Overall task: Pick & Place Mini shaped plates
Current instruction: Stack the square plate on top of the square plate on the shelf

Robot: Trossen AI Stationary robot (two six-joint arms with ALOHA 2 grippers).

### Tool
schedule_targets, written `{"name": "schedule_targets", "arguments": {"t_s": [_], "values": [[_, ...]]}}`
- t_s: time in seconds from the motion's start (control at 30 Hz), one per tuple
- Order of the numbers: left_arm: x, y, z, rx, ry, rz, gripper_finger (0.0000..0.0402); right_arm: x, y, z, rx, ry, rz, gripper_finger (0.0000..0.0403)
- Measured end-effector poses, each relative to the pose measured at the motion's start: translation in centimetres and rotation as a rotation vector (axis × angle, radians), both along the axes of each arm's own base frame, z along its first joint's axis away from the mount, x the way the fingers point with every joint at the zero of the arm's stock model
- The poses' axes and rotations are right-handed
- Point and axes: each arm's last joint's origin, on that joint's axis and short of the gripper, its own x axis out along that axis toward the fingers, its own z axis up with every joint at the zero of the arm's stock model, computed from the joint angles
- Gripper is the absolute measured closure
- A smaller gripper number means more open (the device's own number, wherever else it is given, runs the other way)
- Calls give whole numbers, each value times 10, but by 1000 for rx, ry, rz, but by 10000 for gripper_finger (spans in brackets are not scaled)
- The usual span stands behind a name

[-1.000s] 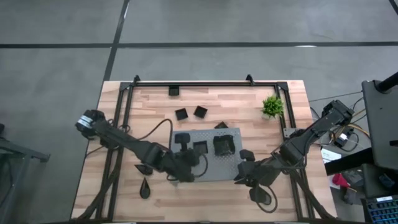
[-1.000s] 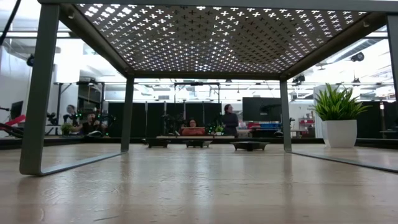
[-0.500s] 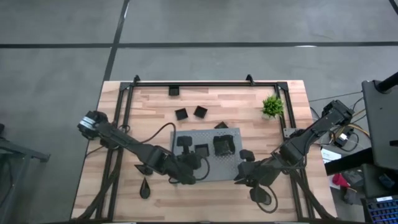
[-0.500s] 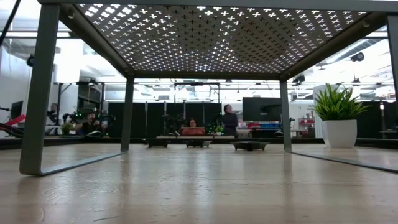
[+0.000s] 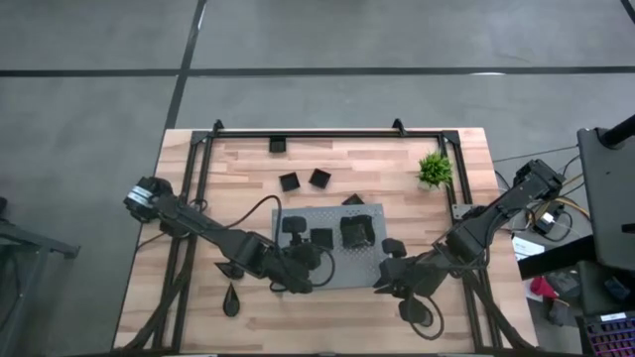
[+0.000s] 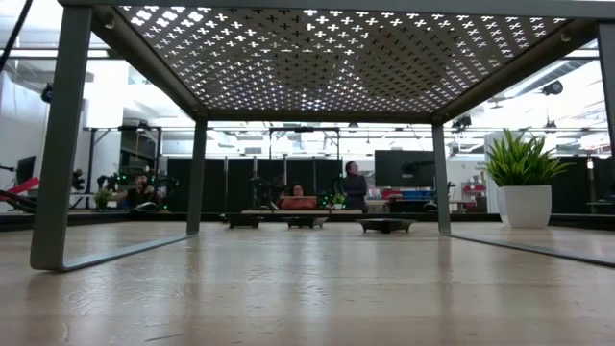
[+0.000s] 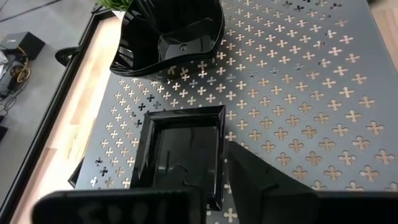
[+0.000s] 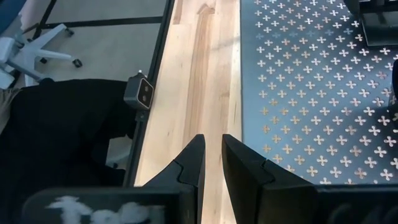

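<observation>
A grey perforated board (image 5: 342, 270) on legs stands mid-table. On it rest a square black plate (image 7: 183, 134) and a wavy-edged black dish (image 7: 168, 37). My left gripper (image 7: 208, 155) hovers low over the square plate's near end, slightly open. One finger (image 7: 255, 177) stands outside the plate's side rim. The other is dark against the plate's hollow. My right gripper (image 8: 213, 140) waits over the bare wood beside the board's right edge (image 8: 249, 112), its fingers a little apart with nothing between them. My left gripper straddles the square plate's side rim (image 7: 221, 180) near the plate's near end, slanting down from the table's near-left side. The plate lies flat on the board. I cannot tell whether either finger touches the rim.
More small black plates lie on the wood: two behind the board (image 5: 289, 181) (image 5: 318, 178), one at its far edge (image 5: 352, 200), one at its left (image 5: 394, 245), and a teardrop at near left (image 5: 231, 297). A small potted plant (image 5: 434, 169) stands far right. People sit in the room beyond.
</observation>
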Motion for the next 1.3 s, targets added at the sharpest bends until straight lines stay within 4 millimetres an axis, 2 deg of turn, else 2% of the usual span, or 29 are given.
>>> {"name": "schedule_targets", "arguments": {"t_s": [0.2, 0.3, 0.4, 0.6, 0.9, 1.1, 1.3], "values": [[-1, -2, 4, -33, -23, 14, 313, 0, 0, 0, 16, 6, -19, 351], [-3, -7, 16, -70, -66, 12, 304, 0, 0, 0, 97, 30, -125, 351], [-5, -17, 28, -100, -109, -12, 303, 1, 0, -1, 116, 40, -151, 351], [-7, -41, 42, -128, -234, -112, 305, 1, 0, -5, 30, 18, -63, 351], [-19, -72, 51, -161, -341, -217, 303, 1, 1, -3, 50, -1, -80, 351], [-24, -88, 49, -149, -466, -309, 303, -8, -7, 17, 36, -92, -65, 376], [-34, -98, 22, -176, -576, -357, 303, -24, -19, 38, 14, -194, -116, 394]]}}
